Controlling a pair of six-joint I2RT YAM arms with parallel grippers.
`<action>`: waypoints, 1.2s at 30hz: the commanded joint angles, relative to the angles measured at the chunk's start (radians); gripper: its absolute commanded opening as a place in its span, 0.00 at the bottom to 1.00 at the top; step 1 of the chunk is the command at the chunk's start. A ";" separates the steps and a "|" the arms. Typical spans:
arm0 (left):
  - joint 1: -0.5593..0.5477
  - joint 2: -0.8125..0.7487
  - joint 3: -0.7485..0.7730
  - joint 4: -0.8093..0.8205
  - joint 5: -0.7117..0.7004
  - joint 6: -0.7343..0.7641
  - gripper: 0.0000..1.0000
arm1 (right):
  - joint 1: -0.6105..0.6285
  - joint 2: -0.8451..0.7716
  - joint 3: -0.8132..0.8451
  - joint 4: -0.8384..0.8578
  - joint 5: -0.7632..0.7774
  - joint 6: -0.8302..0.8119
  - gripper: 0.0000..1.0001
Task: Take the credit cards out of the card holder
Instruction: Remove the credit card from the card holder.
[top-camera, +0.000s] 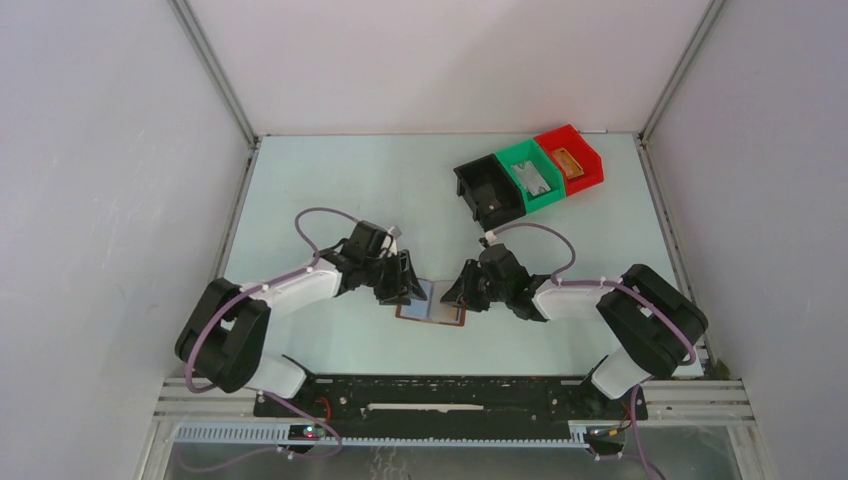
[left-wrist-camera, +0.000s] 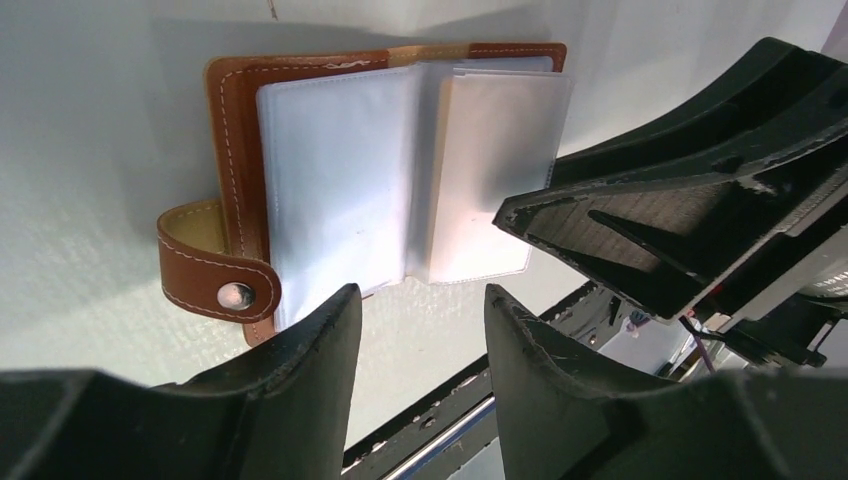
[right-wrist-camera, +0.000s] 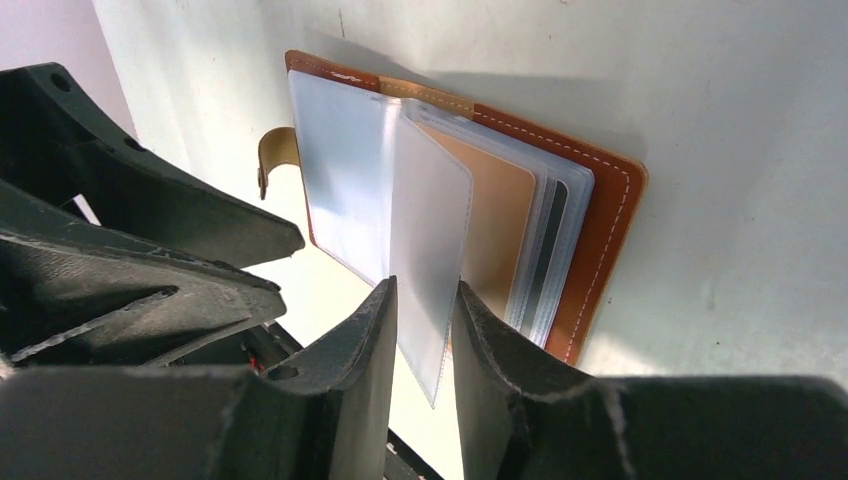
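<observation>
The card holder (top-camera: 432, 312) lies open on the table between my two grippers, brown leather with clear sleeves fanned up. In the left wrist view its strap tab (left-wrist-camera: 215, 275) with a snap points left. My left gripper (left-wrist-camera: 420, 295) is open and empty, hovering at the holder's (left-wrist-camera: 340, 170) near edge. My right gripper (right-wrist-camera: 425, 285) is closed narrowly on one upright clear sleeve (right-wrist-camera: 430, 230). A tan-orange credit card (right-wrist-camera: 500, 230) and a dark-striped card (right-wrist-camera: 552, 250) sit in the sleeves behind it.
Black (top-camera: 490, 195), green (top-camera: 518, 160) and red (top-camera: 590, 160) bins stand in a row at the back right. The green one holds a grey card (top-camera: 540, 180), the red one an orange card (top-camera: 568, 162). The arm bases and a rail run along the near edge.
</observation>
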 joint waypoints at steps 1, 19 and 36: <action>0.004 -0.051 0.065 -0.049 -0.022 0.037 0.54 | 0.013 -0.013 0.026 0.026 -0.009 -0.011 0.35; 0.099 -0.199 0.049 -0.141 -0.033 0.058 0.54 | 0.083 0.217 0.300 -0.032 -0.057 -0.071 0.42; 0.022 -0.123 0.015 0.058 0.064 -0.034 0.54 | 0.031 -0.010 0.167 -0.065 0.043 -0.122 0.43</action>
